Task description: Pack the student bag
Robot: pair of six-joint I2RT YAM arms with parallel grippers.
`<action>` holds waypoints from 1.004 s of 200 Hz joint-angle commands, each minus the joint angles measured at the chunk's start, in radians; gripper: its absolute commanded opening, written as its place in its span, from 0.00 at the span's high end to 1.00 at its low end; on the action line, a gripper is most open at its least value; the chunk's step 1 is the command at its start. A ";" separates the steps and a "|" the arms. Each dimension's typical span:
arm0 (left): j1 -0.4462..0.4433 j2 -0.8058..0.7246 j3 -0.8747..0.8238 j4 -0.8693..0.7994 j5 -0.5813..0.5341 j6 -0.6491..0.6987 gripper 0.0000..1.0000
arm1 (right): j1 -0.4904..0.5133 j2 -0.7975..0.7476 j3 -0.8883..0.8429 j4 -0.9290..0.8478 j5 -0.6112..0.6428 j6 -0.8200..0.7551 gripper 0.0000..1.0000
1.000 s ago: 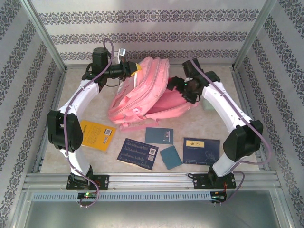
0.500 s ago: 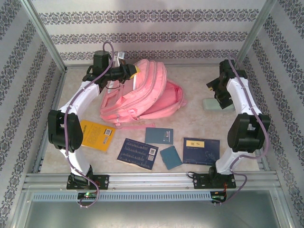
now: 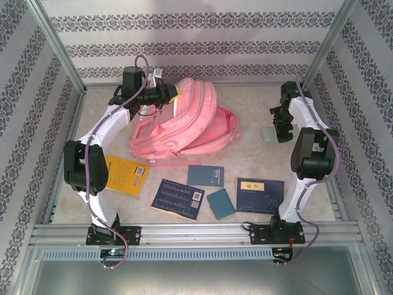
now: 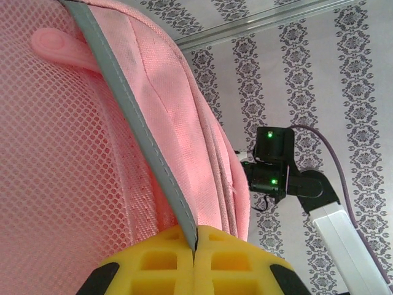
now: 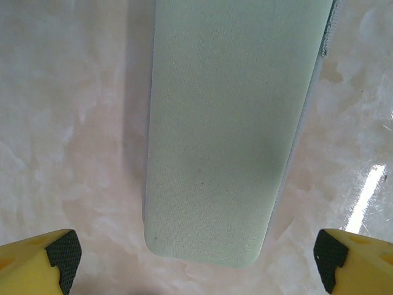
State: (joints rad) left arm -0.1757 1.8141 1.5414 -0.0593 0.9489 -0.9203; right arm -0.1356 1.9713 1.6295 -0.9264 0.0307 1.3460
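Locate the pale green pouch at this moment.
Top view: the pale green pouch lies flat at right, apart from the student bag, directly beneath the open right gripper.

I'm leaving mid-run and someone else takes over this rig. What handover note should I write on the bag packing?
Grippers: the left gripper is shut on the grey trim strip of the student bag, holding its top edge up. The right gripper is open, hovering over the pale green case, not touching it.
Things: bag at back centre of the table; case at far right; five books lie in front of the bag.
Done: bag gripped.
Left: grasp the case, then pack it and the books.
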 commanded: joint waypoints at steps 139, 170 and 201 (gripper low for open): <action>-0.005 0.011 0.036 0.043 0.036 0.053 1.00 | -0.032 0.168 -0.025 0.142 -0.054 -0.021 0.03; -0.005 0.012 0.046 0.036 0.034 0.053 1.00 | -0.021 0.137 -0.028 0.124 -0.007 -0.082 0.13; -0.008 0.016 0.058 0.047 0.040 0.037 1.00 | -0.007 0.112 -0.007 0.067 0.011 -0.139 0.22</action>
State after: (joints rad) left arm -0.1776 1.8397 1.5452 -0.0528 0.9680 -0.8936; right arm -0.1589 2.1250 1.6112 -0.7994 0.0032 1.2682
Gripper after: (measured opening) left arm 0.050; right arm 0.793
